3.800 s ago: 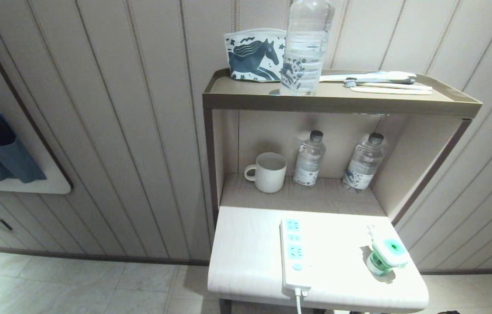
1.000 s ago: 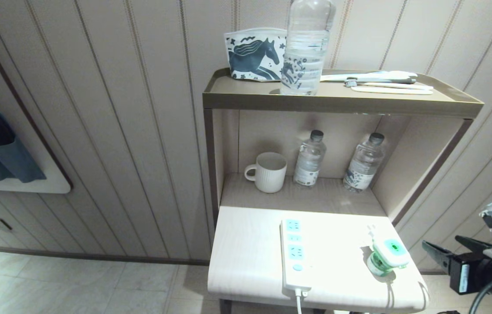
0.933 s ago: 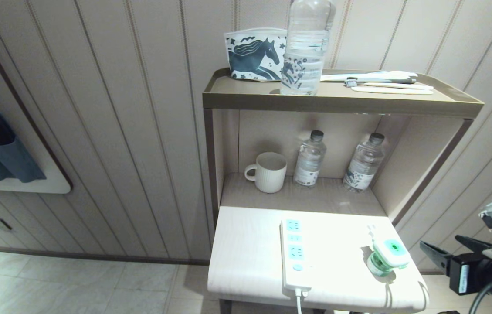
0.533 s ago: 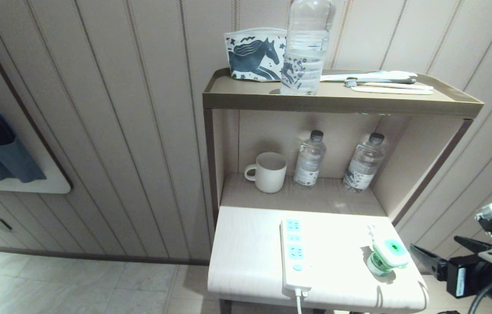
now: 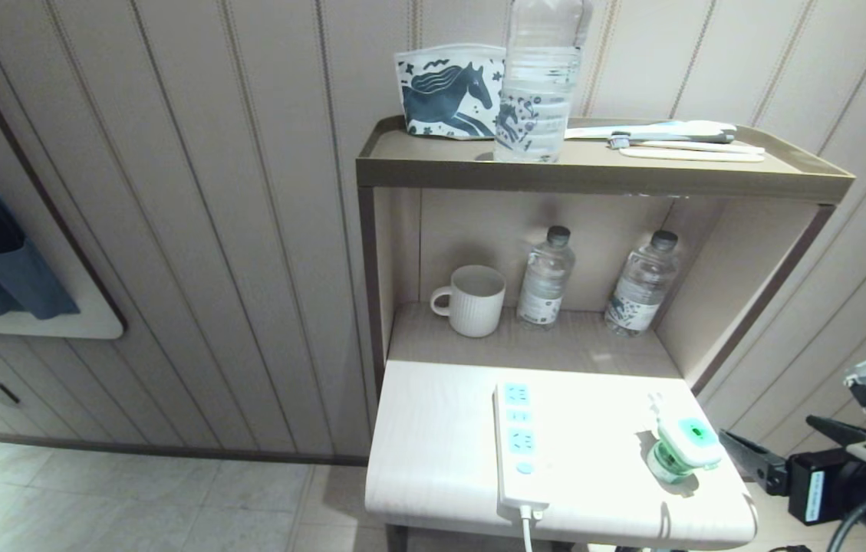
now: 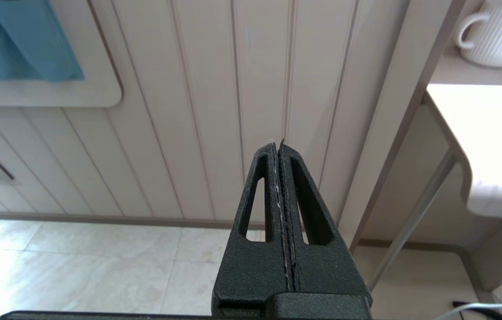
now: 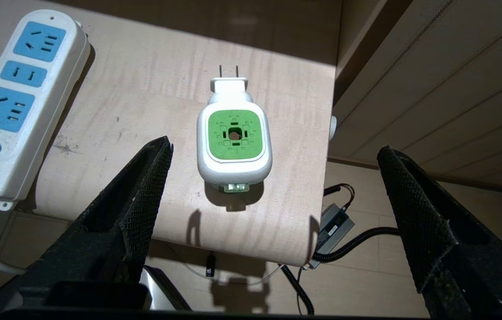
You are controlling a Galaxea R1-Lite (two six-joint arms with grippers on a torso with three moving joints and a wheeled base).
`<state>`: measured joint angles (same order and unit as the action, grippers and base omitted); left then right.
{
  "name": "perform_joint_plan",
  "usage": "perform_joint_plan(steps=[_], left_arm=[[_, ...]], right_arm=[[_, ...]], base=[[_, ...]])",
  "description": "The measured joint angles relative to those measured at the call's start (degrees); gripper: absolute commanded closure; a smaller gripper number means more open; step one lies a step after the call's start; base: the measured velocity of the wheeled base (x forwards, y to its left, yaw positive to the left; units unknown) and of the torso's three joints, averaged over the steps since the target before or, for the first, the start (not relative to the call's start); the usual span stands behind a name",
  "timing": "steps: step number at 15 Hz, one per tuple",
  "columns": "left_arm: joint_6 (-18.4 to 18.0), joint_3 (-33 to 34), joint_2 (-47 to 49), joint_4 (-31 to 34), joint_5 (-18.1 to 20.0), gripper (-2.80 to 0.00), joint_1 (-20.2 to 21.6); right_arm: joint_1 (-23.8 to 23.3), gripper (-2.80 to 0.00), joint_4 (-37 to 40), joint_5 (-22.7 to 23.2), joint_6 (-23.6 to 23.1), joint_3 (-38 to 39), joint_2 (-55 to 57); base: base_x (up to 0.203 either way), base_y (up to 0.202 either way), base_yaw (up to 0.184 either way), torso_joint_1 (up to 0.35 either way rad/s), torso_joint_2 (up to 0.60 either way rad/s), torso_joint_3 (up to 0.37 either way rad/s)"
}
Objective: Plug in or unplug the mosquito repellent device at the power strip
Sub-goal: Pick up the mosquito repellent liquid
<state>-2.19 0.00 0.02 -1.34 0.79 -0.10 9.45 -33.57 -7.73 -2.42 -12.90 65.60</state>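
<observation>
1. Mosquito repellent device [image 5: 684, 447] lies unplugged on the white tabletop [image 5: 440, 445], near its right edge, at about 3 o'clock from the power strip [image 5: 518, 445]; the two are apart, not touching.
2. Right wrist view: device [image 7: 234, 142] has its green face up and two metal prongs pointing toward the shelf side. The liquid bottle is mostly hidden under the white head; only a small bit shows at the near end.
3. Power strip [image 7: 13, 106] is cut off by the frame edge in the right wrist view. All sockets look empty; the round blue button sits at the cable end and the white cable drops off the table's front edge.
4. Right gripper [image 7: 273, 153] has its fingers spread wide, holding nothing, hovering off the table's right front corner at about 4 o'clock from the device. In the head view both black fingertips are clear; the rest runs out of frame.
5. Left gripper [image 6: 281, 146] has its fingers pressed together, empty, parked low beside the stand and facing the wall panels.
6. Mug [image 5: 471, 300] and two small water bottles stand on the inner shelf.
</observation>
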Motion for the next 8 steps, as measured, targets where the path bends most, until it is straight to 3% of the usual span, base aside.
perform_joint_plan(steps=[8], left_arm=[[0.0,0.0,0.0,0.1,0.0,0.00,0.0]], right_arm=[[0.0,-2.80,0.1,-0.2,0.3,0.6,-4.3]], base=[[0.000,0.000,0.000,-0.217,0.50,0.279]])
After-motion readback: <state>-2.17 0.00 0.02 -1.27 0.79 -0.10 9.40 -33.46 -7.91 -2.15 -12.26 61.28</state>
